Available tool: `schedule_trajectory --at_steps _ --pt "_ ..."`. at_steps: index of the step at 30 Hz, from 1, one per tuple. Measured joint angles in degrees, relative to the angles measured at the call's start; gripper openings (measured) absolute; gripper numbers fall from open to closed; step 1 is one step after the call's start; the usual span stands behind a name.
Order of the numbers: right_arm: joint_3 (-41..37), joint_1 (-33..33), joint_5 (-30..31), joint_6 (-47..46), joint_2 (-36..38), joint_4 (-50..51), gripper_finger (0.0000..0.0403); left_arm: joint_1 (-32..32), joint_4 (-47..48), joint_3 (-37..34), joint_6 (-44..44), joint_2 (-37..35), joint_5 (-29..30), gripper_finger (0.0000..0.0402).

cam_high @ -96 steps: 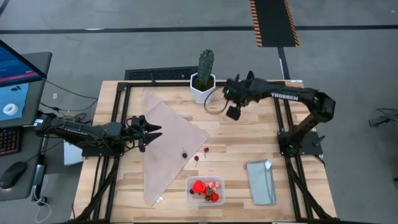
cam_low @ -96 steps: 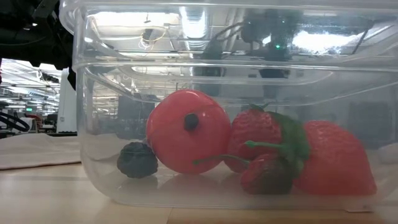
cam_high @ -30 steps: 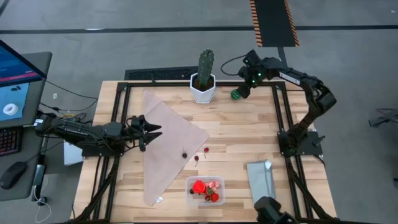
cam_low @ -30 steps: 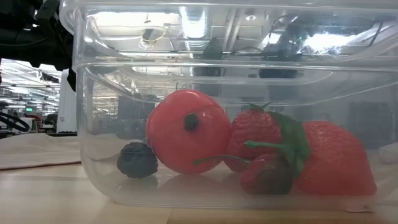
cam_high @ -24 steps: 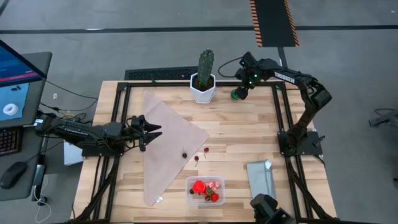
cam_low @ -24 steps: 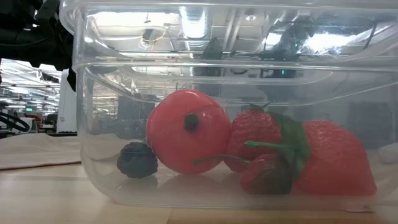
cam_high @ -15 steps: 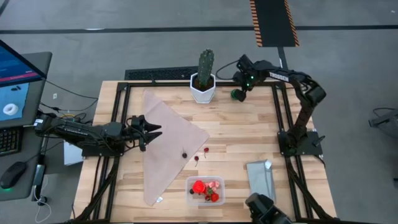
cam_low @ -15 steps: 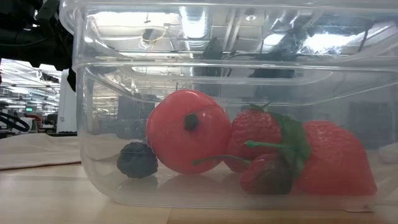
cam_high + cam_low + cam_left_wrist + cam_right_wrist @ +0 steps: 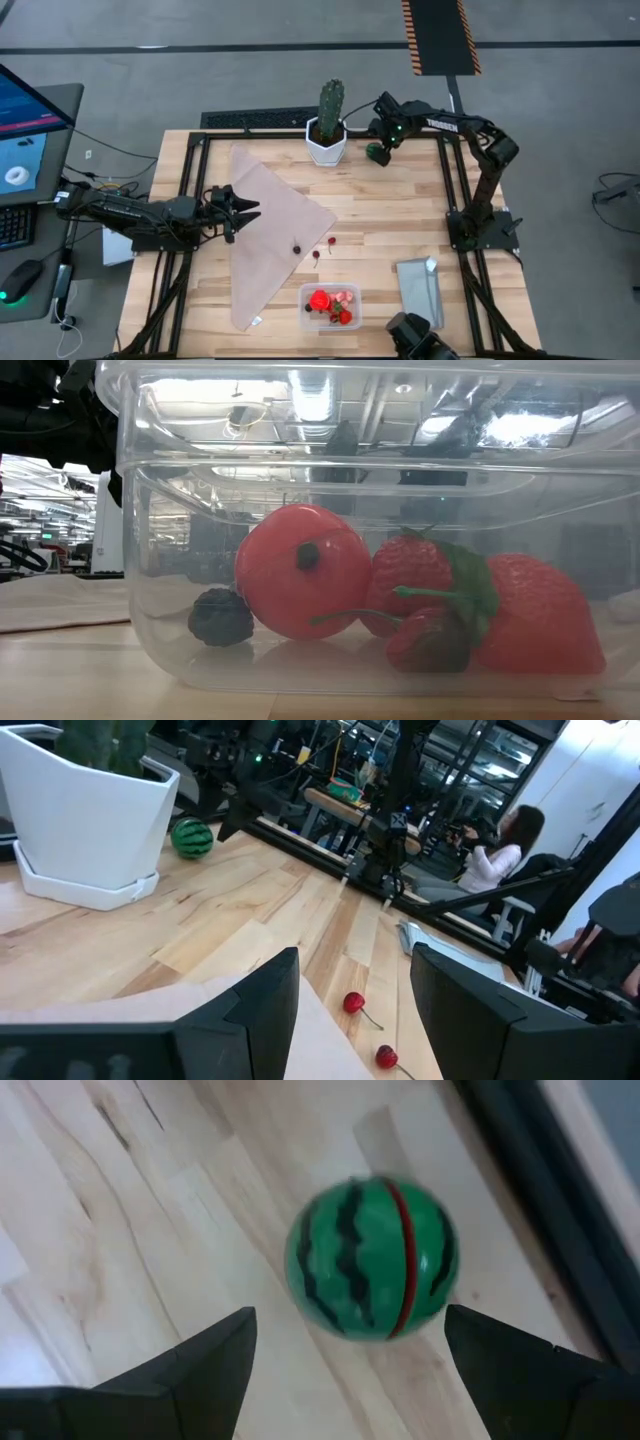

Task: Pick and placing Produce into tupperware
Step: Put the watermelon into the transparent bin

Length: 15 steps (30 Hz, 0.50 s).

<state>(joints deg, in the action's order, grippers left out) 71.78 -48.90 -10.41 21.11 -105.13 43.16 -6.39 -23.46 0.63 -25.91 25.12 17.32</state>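
Note:
The green striped ball (image 9: 377, 153) rests on the wood near the table's far edge, right of the cactus pot. My right gripper (image 9: 382, 141) hangs open just above it; in the right wrist view the ball (image 9: 372, 1260) shows between and beyond the two fingers, untouched. The clear tub (image 9: 331, 305) stands near the near edge and holds a red ball (image 9: 302, 570), strawberries (image 9: 535, 615) and a dark berry (image 9: 221, 617). Cherries lie loose: one on the cloth (image 9: 297, 250), two on the wood (image 9: 316, 254) (image 9: 331, 240). My left gripper (image 9: 246, 217) waits open at the cloth's left edge.
A beige cloth (image 9: 270, 235) lies spread left of centre. The cactus in its white pot (image 9: 328, 130) stands at the far edge, close to the left of the ball. A grey-blue folded cloth lies right of the tub. A dark object (image 9: 412, 335) shows at the near edge.
My right gripper has moved toward the table's far edge and come down over the green ball, staying open. The dark object at the near edge has drifted left. My left arm and the produce in the tub have kept still.

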Motion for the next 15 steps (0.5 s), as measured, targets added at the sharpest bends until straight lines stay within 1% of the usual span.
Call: schedule_trajectory --at_steps 8,15 --pt "0.0 1.2 0.0 1.7 -3.3 -3.8 0.0346 0.0 0.0 0.0 0.0 0.0 0.0 0.0182" --pt "0.0 1.7 -0.1 2.7 -3.3 -5.7 0.0341 0.0 0.0 0.0 0.0 0.0 0.0 0.0182"
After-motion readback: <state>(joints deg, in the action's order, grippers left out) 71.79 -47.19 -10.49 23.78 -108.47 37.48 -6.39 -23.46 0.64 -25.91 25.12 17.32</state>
